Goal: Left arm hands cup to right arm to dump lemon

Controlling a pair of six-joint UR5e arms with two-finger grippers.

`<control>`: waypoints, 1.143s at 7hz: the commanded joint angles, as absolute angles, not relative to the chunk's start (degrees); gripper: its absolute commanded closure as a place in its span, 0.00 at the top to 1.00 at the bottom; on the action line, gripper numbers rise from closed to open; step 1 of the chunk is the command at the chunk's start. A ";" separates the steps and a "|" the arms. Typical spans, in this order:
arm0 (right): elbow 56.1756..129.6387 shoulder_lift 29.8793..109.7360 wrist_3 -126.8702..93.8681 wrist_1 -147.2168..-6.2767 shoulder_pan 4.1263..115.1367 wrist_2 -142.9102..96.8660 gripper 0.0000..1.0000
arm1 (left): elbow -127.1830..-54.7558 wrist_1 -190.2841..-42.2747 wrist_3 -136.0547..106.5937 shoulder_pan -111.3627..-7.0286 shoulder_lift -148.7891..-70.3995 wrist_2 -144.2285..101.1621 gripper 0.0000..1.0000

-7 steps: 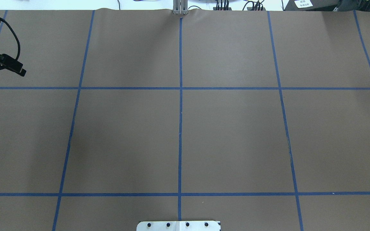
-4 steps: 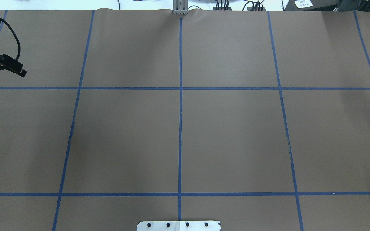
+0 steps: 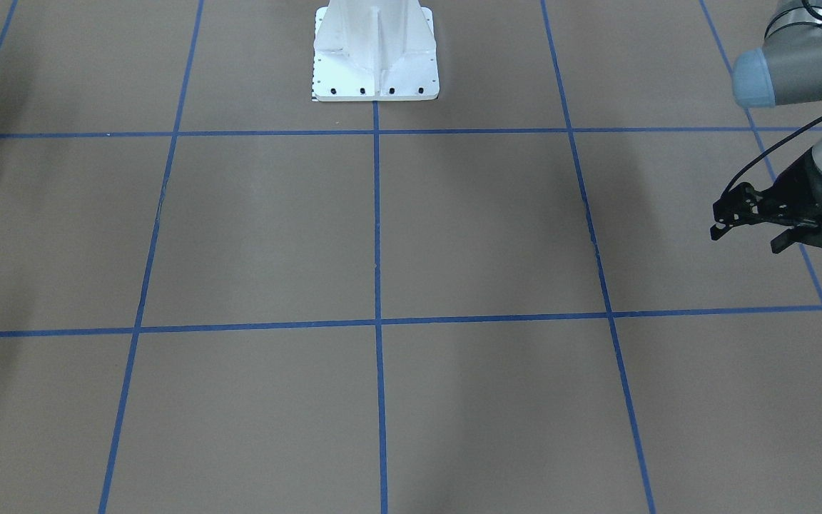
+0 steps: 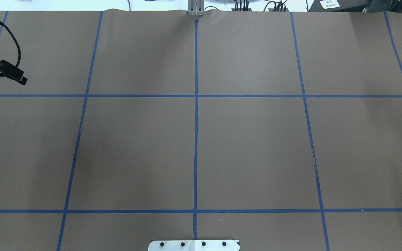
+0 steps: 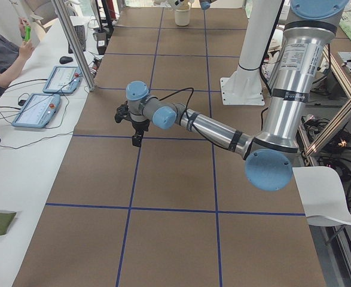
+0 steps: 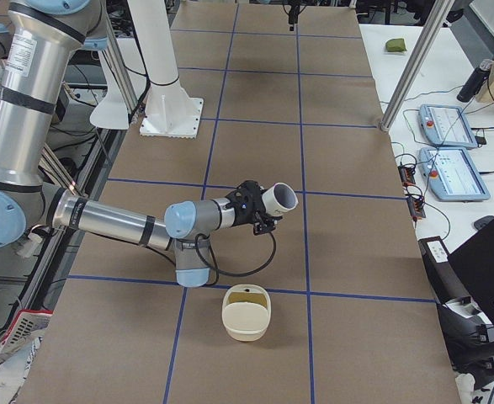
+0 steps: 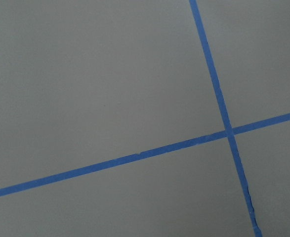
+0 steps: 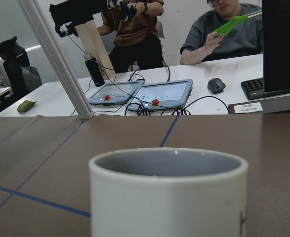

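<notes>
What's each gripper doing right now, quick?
Left gripper: open, empty.
Right gripper: cup at its tip; closed on it, holding it.

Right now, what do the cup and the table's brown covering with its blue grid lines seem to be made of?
The cup is probably glazed ceramic: white outside, grey inside, with a thick rounded rim and a soft sheen. The table covering looks like matte brown paper, since its far edge ripples slightly. The grid lines look like blue adhesive tape, with strips overlapping where they cross and slightly uneven edges.
</notes>
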State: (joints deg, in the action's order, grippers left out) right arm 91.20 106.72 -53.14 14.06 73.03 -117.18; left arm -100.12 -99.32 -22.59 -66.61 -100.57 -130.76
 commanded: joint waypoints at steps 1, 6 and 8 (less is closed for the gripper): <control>93.78 102.16 -46.96 1.90 73.48 -119.00 0.21 | -99.93 -99.32 -22.59 -66.53 -100.46 -130.69 1.00; 93.78 86.60 -40.79 -16.23 70.07 -124.01 0.21 | -100.20 -99.32 -22.59 -66.53 -100.46 -130.69 1.00; 93.69 80.63 -40.69 -21.76 63.84 -123.23 0.21 | -100.20 -99.32 -22.59 -66.53 -100.46 -130.69 1.00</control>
State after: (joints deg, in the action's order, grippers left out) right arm 93.73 84.60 -40.88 -17.79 67.56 -123.82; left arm -100.19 -99.27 -22.59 -66.55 -100.46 -130.69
